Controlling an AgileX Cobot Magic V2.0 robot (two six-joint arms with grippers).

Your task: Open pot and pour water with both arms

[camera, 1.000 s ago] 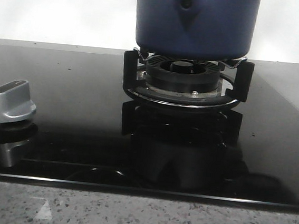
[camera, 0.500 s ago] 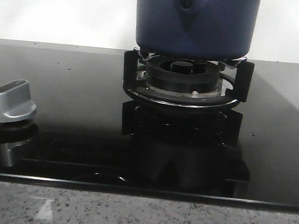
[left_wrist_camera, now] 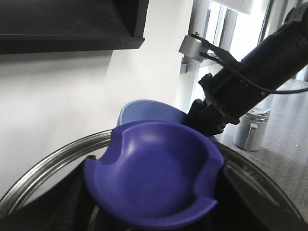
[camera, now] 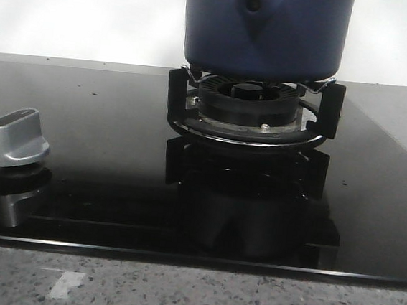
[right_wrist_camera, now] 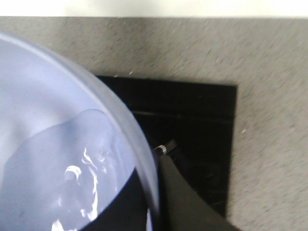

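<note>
The dark navy pot (camera: 266, 29) sits on the burner grate (camera: 248, 103), its top cut off by the frame. No gripper shows in the front view. In the left wrist view my left gripper (left_wrist_camera: 154, 211) is shut on the purple-blue knob (left_wrist_camera: 154, 173) of a glass lid with a steel rim (left_wrist_camera: 53, 166), held up in the air. My right gripper (right_wrist_camera: 156, 202) is shut on the rim of a light blue bowl (right_wrist_camera: 53, 144) with water (right_wrist_camera: 62, 183) in it, above the black hob (right_wrist_camera: 202, 120). The same bowl (left_wrist_camera: 144, 109) shows just behind the lid.
A silver control knob (camera: 16, 138) stands at the hob's front left. Speckled grey counter (right_wrist_camera: 269, 144) surrounds the hob. A grey lidded jug (left_wrist_camera: 251, 129) stands on the counter beyond the right arm (left_wrist_camera: 250, 72). A dark shelf (left_wrist_camera: 72, 24) hangs on the white wall.
The pot stays put on the burner. Only faint reflections near the hob's front edge have shifted.
</note>
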